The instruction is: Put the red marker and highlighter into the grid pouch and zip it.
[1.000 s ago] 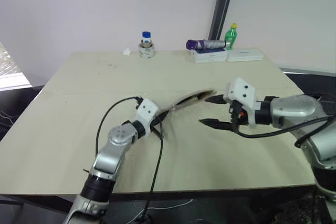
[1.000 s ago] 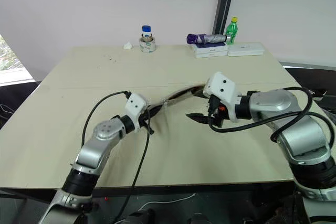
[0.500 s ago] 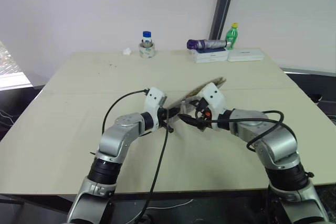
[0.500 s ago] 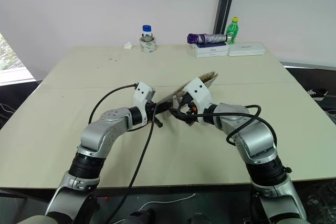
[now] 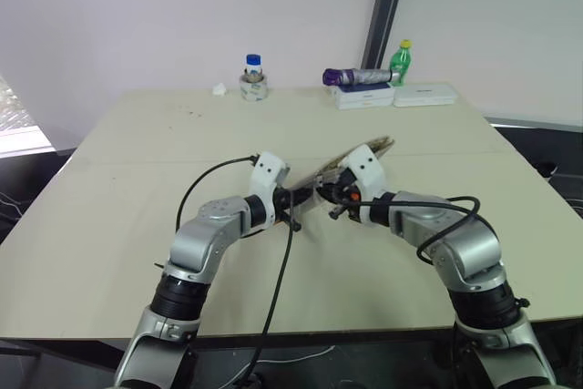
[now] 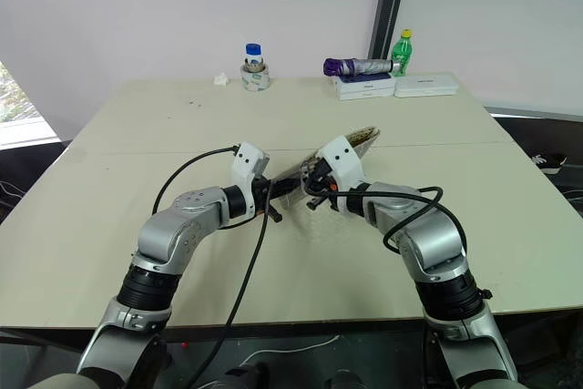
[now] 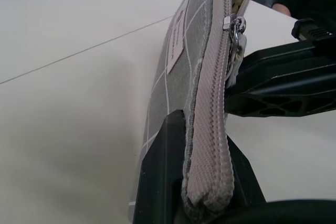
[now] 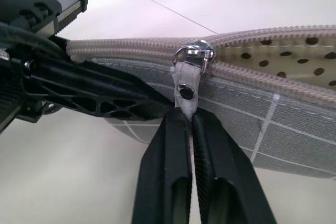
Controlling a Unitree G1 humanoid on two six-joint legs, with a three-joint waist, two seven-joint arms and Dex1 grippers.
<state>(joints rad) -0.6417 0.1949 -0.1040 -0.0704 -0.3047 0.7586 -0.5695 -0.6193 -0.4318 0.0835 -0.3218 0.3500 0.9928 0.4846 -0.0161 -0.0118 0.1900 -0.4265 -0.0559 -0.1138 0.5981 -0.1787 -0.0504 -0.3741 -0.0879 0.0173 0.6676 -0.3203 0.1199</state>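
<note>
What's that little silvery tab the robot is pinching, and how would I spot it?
Look at the middle of the table, where both grippers hold up the grey grid pouch. Along its top edge runs the zipper; the pull tab hangs from a metal ring there, pinched in the right gripper, where closed teeth give way to the open mouth.

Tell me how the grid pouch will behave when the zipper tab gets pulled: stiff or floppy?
Probably floppy: the grid pouch is thin fabric held edge-up off the table. It should stay taut, since the left claw pinches its closed end. The pull tab looks small and smooth, so the right claw might slip.
</note>
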